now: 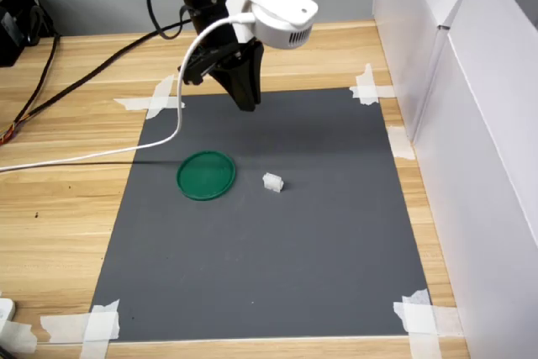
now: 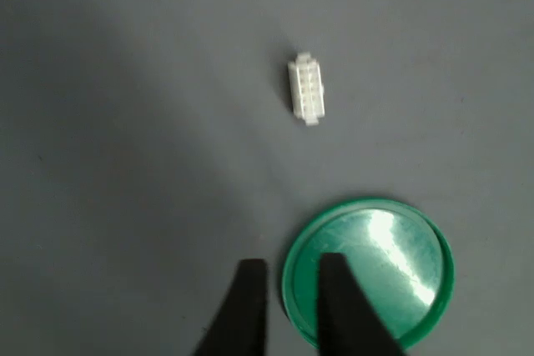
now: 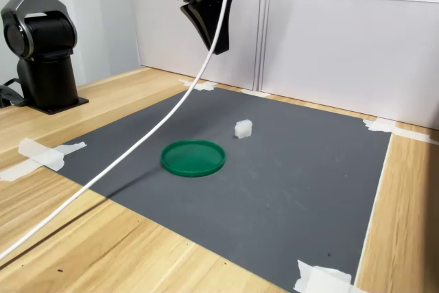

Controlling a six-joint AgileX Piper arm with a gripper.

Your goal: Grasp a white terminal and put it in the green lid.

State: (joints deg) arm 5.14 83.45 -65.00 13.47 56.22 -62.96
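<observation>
The claw (image 1: 245, 100) hangs high above the far part of the dark mat (image 1: 277, 275), its black tapered fingers (image 2: 250, 306) nearly together with only a narrow gap and nothing between them, probably so the wrist camera can take in both targets before descending. The white terminal (image 2: 305, 89), a small ribbed, slightly translucent plastic block, lies alone on the matte grey sheet just beside the green lid (image 2: 392, 248), not touching it. The lid is a glossy flat disc with a thin raised rim, empty, lying open-side up, ready to receive it. Tape (image 1: 101, 323) pins the mat to the wooden desk (image 1: 50, 233)
</observation>
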